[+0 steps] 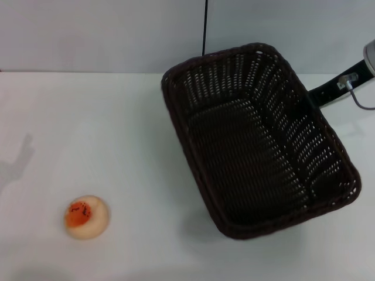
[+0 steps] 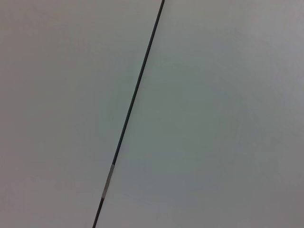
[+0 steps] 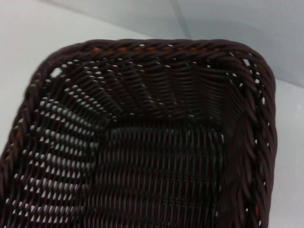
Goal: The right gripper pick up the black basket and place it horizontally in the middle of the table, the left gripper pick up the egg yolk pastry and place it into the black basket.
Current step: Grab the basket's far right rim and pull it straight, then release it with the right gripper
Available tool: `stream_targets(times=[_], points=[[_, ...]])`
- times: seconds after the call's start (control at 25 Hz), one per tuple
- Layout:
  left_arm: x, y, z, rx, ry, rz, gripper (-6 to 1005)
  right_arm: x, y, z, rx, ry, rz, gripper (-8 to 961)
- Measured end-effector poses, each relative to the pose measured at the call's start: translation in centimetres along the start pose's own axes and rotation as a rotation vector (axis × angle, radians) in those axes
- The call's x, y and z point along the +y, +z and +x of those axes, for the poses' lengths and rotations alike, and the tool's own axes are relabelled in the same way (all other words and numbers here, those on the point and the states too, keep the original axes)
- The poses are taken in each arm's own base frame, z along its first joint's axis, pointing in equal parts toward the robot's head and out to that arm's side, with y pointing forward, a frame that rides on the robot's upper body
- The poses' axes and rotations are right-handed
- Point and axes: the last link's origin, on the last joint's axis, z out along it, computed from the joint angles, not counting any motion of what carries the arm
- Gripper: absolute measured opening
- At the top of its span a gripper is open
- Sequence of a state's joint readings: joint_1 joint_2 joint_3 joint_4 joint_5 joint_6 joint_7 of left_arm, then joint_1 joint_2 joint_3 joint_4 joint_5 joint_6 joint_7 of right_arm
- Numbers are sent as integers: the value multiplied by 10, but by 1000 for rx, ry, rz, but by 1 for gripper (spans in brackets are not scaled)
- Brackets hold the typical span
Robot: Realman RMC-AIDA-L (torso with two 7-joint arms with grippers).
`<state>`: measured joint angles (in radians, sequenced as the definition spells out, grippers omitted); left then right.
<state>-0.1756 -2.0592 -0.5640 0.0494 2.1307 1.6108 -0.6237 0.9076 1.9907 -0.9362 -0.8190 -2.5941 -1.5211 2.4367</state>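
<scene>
The black basket (image 1: 252, 146) stands on the right half of the white table (image 1: 117, 129), with its shadow on the table below its near corner. My right gripper (image 1: 313, 95) reaches in from the far right and grips the basket's right rim; its fingertips are hidden by the wicker. The right wrist view looks down into the empty basket (image 3: 156, 166). The egg yolk pastry (image 1: 86, 216) lies on the table at the near left, far from the basket. My left gripper is out of view.
A grey wall with a dark vertical seam (image 1: 205, 26) stands behind the table; the left wrist view shows only this wall and the seam (image 2: 133, 99). An arm's shadow (image 1: 17, 161) falls on the table's left edge.
</scene>
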Motion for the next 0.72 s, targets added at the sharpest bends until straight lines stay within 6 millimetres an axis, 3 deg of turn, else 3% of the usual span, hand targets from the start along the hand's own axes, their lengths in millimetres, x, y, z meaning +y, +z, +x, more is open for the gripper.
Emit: stream_targets(times=[0.12, 0.2, 0.36, 0.6, 0.72], points=[[0, -4, -1, -10, 6, -1, 807, 6, -4, -2, 7, -101, -14, 148], [0, -6, -3, -24, 10, -9, 806, 17, -8, -8, 28, -272, -42, 148], [5, -16, -9, -71, 12, -41, 804, 28, -8, -18, 51, -439, -58, 149], [11, -32, -9, -64, -4, -57, 802, 55, 3, -38, 53, -824, -46, 146], [18, -37, -9, -68, -13, -98, 800, 62, 7, -44, 25, -905, -41, 144]])
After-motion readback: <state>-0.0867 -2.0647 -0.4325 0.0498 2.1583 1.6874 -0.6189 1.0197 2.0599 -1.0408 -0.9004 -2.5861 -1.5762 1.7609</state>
